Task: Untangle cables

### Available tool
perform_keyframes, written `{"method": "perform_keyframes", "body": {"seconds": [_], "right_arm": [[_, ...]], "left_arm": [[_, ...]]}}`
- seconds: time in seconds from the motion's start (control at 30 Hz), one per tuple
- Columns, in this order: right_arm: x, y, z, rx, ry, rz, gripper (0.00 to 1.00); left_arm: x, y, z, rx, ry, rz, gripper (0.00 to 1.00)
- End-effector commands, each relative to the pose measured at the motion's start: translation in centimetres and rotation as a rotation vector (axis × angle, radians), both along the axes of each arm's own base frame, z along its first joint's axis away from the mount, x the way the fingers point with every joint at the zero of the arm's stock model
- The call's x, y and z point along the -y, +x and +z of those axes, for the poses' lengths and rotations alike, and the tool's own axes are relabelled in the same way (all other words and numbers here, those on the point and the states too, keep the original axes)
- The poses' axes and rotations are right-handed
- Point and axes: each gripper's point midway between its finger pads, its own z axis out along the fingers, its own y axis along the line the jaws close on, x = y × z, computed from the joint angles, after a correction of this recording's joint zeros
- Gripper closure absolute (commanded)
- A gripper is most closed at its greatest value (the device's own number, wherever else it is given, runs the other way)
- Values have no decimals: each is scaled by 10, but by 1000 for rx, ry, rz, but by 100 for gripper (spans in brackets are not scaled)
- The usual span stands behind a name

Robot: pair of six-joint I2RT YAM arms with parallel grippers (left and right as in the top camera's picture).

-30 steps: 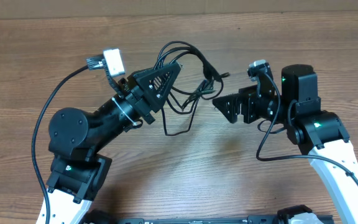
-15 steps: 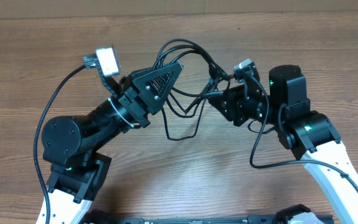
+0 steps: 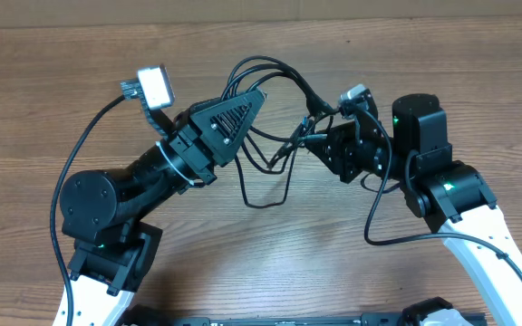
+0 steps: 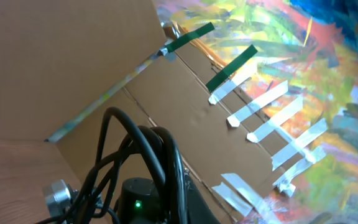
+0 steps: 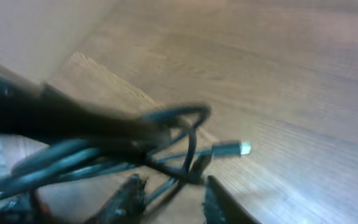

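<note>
The thin black cables [image 3: 275, 65] form a tangle between the two arms, with loops hanging down to the table [image 3: 270, 201]. My left gripper [image 3: 254, 100] is shut on the bundle and holds it up. In the left wrist view the cables [image 4: 160, 155] rise from the bottom edge and my own fingers are hidden. My right gripper [image 3: 310, 143] is at the tangle's right side. In the right wrist view its fingers [image 5: 129, 198] stand apart, with a cable strand running between them [image 5: 169, 186]. A silvery-tipped plug [image 5: 244, 148] lies just beyond.
A cardboard wall [image 3: 243, 9] runs along the far edge of the wooden table [image 3: 442, 54]. The right arm's own thick cable [image 3: 376, 226] hangs in a loop beside its wrist. The right arm's body with a green light [image 4: 137, 204] fills the bottom of the left wrist view.
The right gripper moved left into the tangle and its jaws narrowed around a strand. The left arm rose slightly with the bundle. Little has moved in the last half second.
</note>
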Motion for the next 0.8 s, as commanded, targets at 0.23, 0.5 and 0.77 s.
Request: {"method": "perform_keyframes", "body": {"seconds": [0.23,0.5,0.77], "right_arm": [[-4,7,17,83,25,4,73],[-8,11,17,90,39,21,75],[-22,9,10,54,85,105,70]], "left_arm": [[0,-7,7,-35,-41,-46,96],[3,-11,6,-49,-38,-82,96],[1,-9,9,-67,-67,-76,96]]}}
